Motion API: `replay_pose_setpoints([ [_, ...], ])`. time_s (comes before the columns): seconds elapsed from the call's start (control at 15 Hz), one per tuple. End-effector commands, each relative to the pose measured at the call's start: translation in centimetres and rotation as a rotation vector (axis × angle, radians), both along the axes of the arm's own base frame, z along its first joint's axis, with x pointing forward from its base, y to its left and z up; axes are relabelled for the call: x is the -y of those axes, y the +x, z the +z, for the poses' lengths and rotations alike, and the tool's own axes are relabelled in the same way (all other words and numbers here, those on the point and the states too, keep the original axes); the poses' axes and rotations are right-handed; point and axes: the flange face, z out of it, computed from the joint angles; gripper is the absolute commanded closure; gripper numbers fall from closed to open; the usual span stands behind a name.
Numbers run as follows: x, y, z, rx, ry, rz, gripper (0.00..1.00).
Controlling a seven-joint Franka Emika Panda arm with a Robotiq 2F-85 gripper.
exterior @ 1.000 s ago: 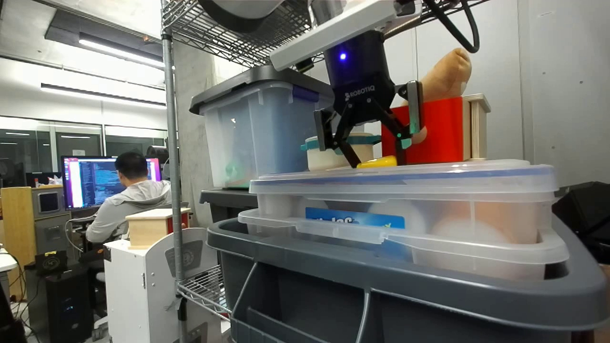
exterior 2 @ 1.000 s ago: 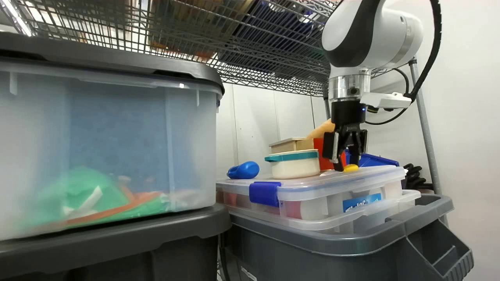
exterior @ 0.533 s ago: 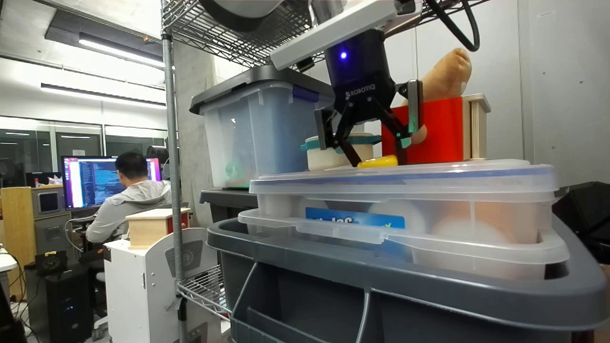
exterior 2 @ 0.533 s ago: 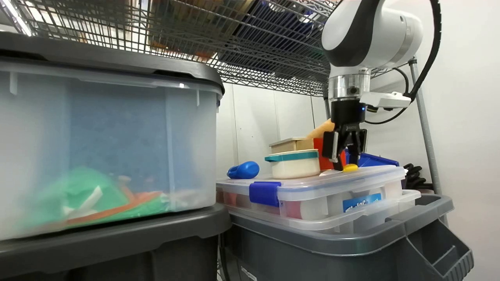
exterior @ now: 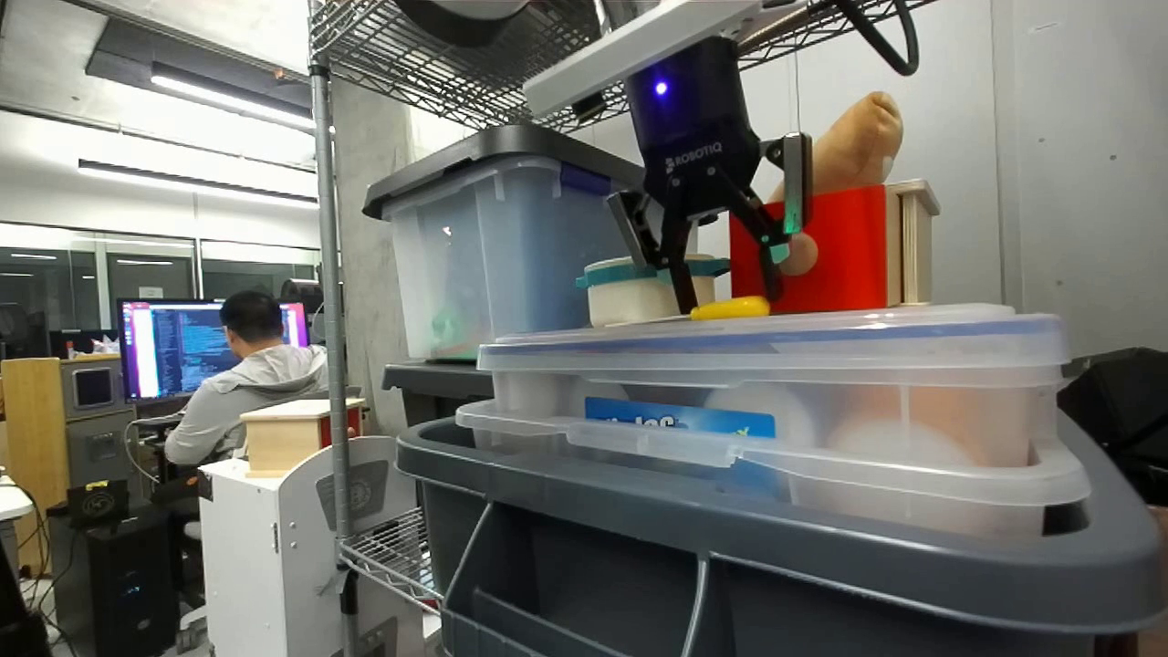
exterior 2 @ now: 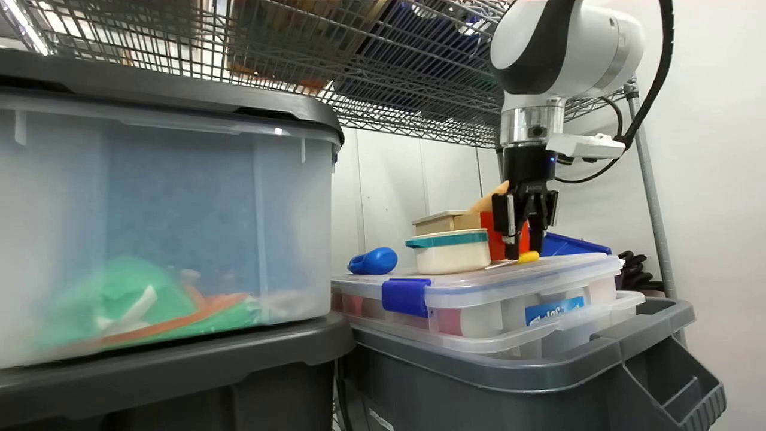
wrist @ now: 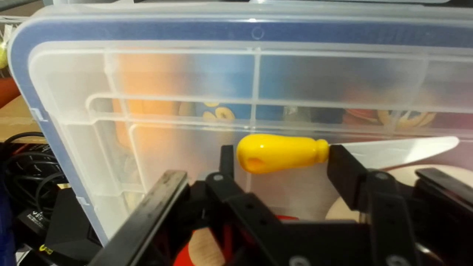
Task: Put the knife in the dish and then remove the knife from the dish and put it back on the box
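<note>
Clear box (exterior: 912,351) is my base, dish (exterior 2: 453,254) standing on its lid (wrist: 177,147). My gripper (exterior: 730,303) is spread, straddling the knife (wrist: 310,152) lengthwise at its yellow handle (wrist: 275,153): one finger (wrist: 227,159) just off the butt, one by the blade (wrist: 406,149). Knife seems to lie on the lid, tip toward the dish side. I read this as the pick-up. Pinching end to end would bear on rounded ends, likely to roll out. Better: quarter-turn the wrist, center on the handle's fat part, close across it, lift level, clear the dish before lowering the tip in.

Man (exterior: 251,388) at monitor (exterior: 179,342); wire shelf (exterior 2: 359,75) overhead.
</note>
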Motion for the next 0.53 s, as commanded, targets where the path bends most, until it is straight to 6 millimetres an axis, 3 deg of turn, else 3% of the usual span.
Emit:
replay_pose_setpoints([
  [0.0, -0.18, -0.24, 1.22, 0.007, 0.022, -0.016, 0.58],
  [0.47, -0.11, -0.33, 1.22, 0.007, 0.022, -0.020, 0.57],
])
